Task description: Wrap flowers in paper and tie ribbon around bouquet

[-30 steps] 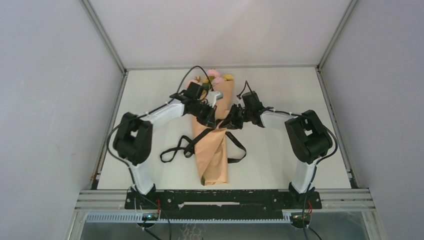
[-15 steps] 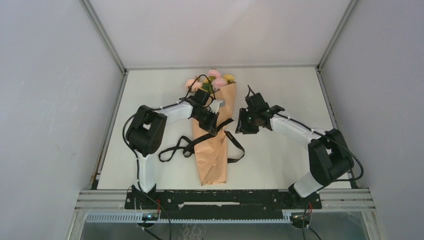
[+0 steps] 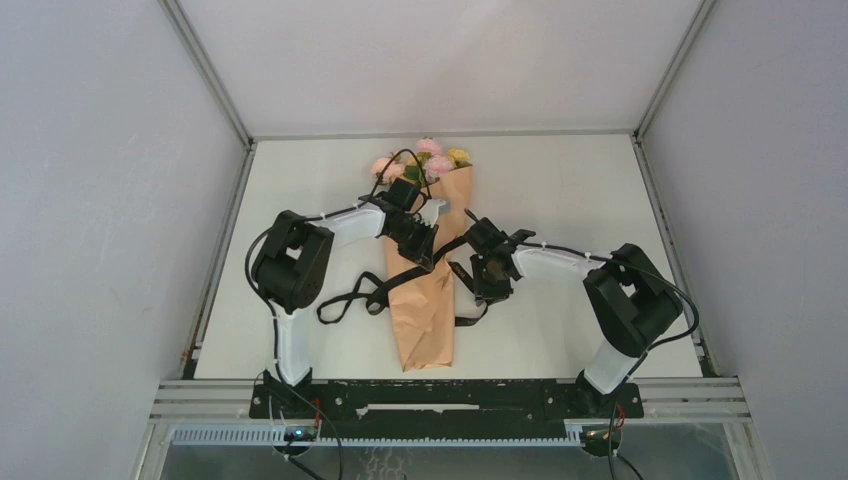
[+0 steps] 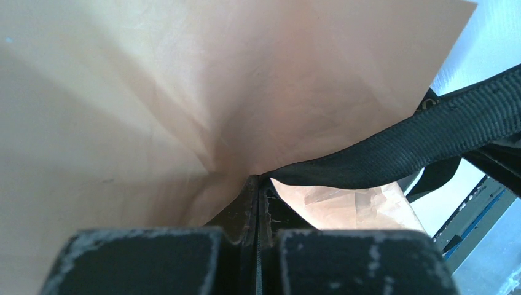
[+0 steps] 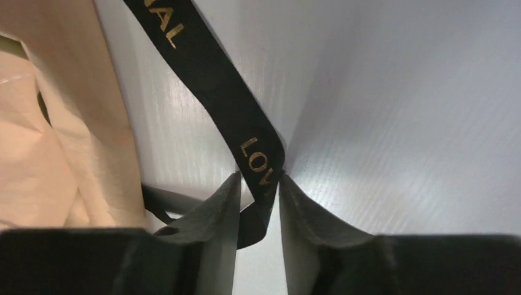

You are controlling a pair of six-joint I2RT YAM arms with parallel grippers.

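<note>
On the table right in front of both arms, the bouquet lies flat with its long axis running near-to-far: narrow tip toward the arm bases, pink and yellow blooms at the far end. The bit that matters for the next move, imo, is that the ribbon crosses the cone about midway and ends just past its right side, while another length comes from under the cone into the right gripper, which sits just beside the paper on that side. So the right arm is clearly the closer one to that strand. Its jaws are roughly a quarter open with the ribbon threaded through the gap. It looks like it's only sitting in there, not pinched. The left gripper is on top of the cone, closed all the way, and the wrist view shows the black strand coming out right at its fingertips against the peach paper, so I'd say it has hold of the ribbon there. More ribbon loops loosely on the table off the left side of the cone. As for writing, gold capitals on the ribbon read "LOV" right where it dips between the right fingers, with the rest hidden, and further up "NAL" is cut off by the frame edge. No brand or label that I can read anywhere else.
</note>
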